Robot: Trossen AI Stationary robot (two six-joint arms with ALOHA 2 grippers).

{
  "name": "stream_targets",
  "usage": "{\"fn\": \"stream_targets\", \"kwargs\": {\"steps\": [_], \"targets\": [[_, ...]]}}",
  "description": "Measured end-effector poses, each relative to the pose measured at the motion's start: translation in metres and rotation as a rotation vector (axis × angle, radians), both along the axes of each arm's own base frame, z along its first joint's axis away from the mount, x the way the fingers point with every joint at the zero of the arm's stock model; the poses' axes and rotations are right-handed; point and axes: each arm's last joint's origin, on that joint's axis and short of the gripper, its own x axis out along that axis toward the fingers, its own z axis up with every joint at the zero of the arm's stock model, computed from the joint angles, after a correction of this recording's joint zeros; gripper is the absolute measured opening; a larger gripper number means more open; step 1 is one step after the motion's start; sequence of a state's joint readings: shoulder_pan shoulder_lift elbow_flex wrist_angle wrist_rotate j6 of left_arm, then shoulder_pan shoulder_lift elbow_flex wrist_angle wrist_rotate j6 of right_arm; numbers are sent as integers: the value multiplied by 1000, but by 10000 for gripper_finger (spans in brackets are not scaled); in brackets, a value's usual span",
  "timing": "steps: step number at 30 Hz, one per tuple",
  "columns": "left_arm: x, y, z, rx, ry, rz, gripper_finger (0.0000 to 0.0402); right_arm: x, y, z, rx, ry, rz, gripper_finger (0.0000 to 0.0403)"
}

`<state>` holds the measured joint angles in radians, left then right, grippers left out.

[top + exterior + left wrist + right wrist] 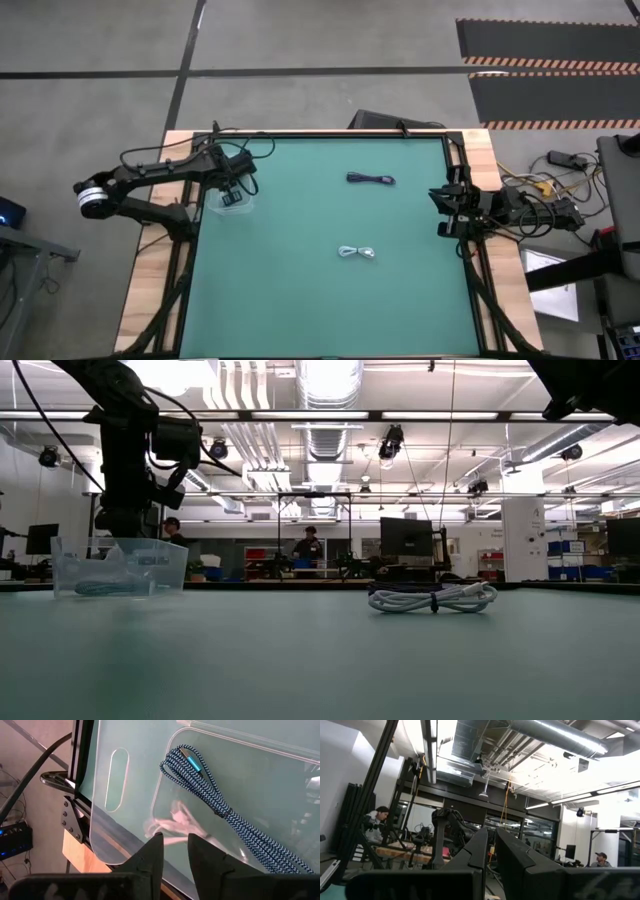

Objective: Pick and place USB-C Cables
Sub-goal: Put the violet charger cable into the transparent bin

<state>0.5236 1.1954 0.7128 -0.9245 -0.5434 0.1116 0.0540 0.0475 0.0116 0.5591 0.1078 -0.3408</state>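
A clear plastic bin [236, 203] stands near the table's left edge. In the left wrist view a teal braided cable [220, 807] lies inside it, beside a white cable [172, 822] that is just dropping in. My left gripper [175, 851] hovers above the bin, slightly open and holding nothing. A dark cable bundle [370, 179] lies on the mat toward the far edge. A pale silvery cable bundle [357, 253] [432, 598] lies near the mat's middle. My right gripper [491, 845] waits at the table's right edge [447, 208], shut and holding nothing.
The green mat [330, 300] is framed by a wooden border [150, 300]. Robot wires run along the far left corner [200, 145]. People and workbenches show in the room beyond the table [310, 545].
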Motion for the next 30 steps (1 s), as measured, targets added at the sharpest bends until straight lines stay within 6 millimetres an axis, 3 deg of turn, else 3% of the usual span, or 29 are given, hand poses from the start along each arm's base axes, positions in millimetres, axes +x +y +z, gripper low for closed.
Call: {"fn": "stream_targets", "kwargs": {"steps": [14,30], "targets": [[3,1,5,9,-16,0,76,0,0,0,0,-3,0,27],[27,1,51,70,-190,-42,75,0,0,0,0,0,-2,27]]}}
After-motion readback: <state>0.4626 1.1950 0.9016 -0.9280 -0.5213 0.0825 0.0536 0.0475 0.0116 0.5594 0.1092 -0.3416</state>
